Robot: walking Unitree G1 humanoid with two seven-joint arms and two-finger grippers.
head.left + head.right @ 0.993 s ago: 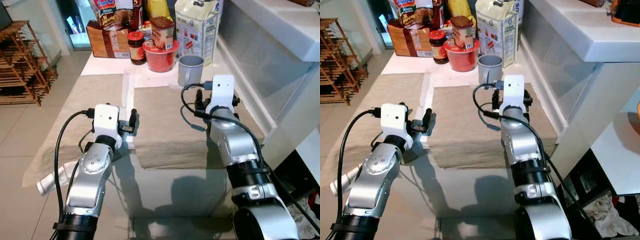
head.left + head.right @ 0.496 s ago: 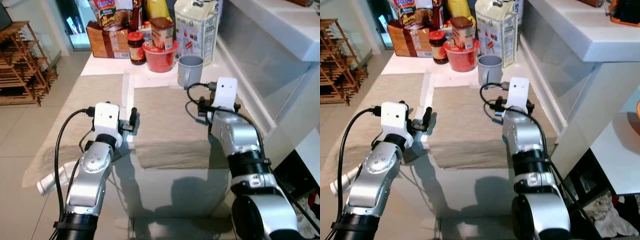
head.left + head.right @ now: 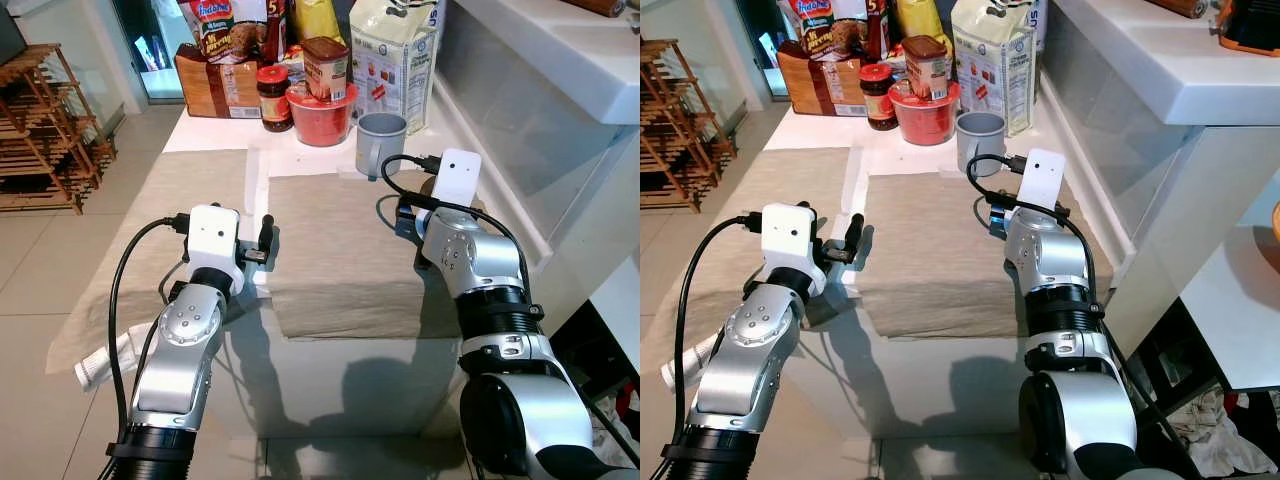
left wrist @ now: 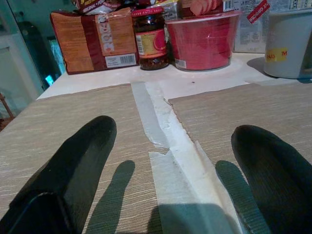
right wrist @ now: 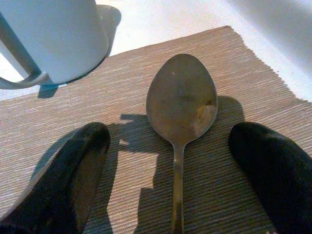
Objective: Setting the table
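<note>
- Your right gripper (image 5: 175, 161) sits low over the right placemat (image 3: 340, 250), fingers (image 5: 68, 170) spread wide with nothing pinched between them.
- Between those fingers lies the spoon (image 5: 181, 105), flat on the mat, bowl pointing away from the wrist and handle running back toward the camera. Neither finger touches it.
- Just beyond the spoon's bowl, to one side, you have the grey mug (image 5: 53, 34) standing upright at the mat's far edge; in the head views the mug (image 3: 380, 140) stands just ahead of your right wrist.
- Your left gripper (image 4: 170, 161) hovers over the seam between the two mats, fingers (image 4: 73, 161) parted and empty.
- Under it you can see the white desk (image 4: 195, 83) strip showing between the left placemat (image 3: 190, 190) and the right one, with a band of pale tape (image 4: 151, 117) running along that gap.
- At the far end of the desk stands a cluster of groceries: a red bowl (image 3: 322, 112) holding a brown-lidded tin (image 3: 325, 65), a red-lidded jar (image 3: 273, 95) beside it, a brown packet (image 3: 210, 85) to the left and a white carton (image 3: 395, 55) to the right.
- To your left, on the tiled floor, stands a wooden rack (image 3: 45, 130).
- On your right runs a white counter (image 3: 560, 50), higher than the desk.
</note>
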